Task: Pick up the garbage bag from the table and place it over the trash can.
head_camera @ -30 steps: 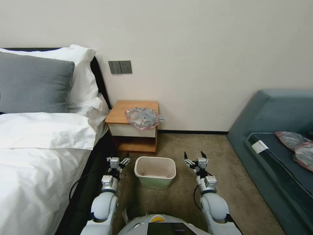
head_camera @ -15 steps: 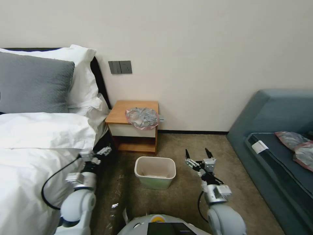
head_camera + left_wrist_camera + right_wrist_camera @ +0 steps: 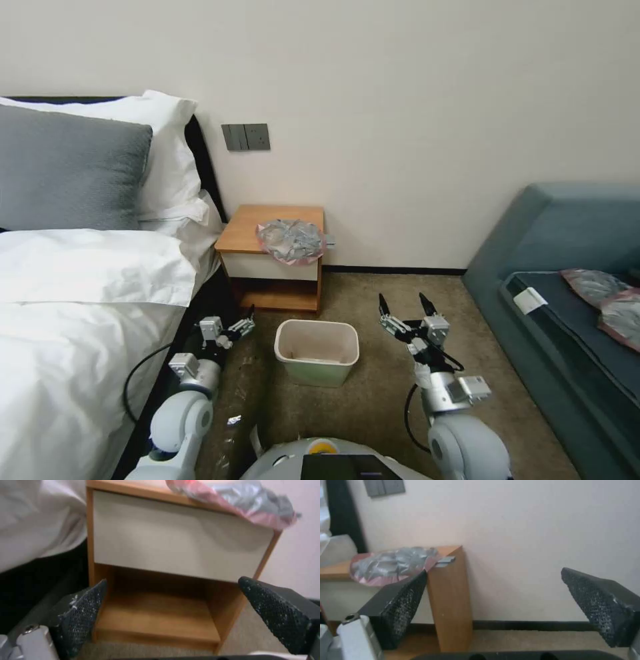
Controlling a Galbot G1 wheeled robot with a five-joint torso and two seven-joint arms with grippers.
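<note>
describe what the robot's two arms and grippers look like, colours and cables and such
Both arms have glossy pale grey rounded shells with silver metal wrist blocks. The left gripper and right gripper each carry two tapered black fingers; close up, the fingers have a dimpled, net-like texture with pale scuff flecks. A black cable loops beside each forearm.

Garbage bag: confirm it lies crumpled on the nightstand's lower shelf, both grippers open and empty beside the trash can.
Not quite. The garbage bag lies crumpled on the nightstand's top, not its lower shelf; the left wrist view shows that shelf bare. The rest holds: in the head view the left gripper and right gripper hang open and empty either side of the trash can.
</note>
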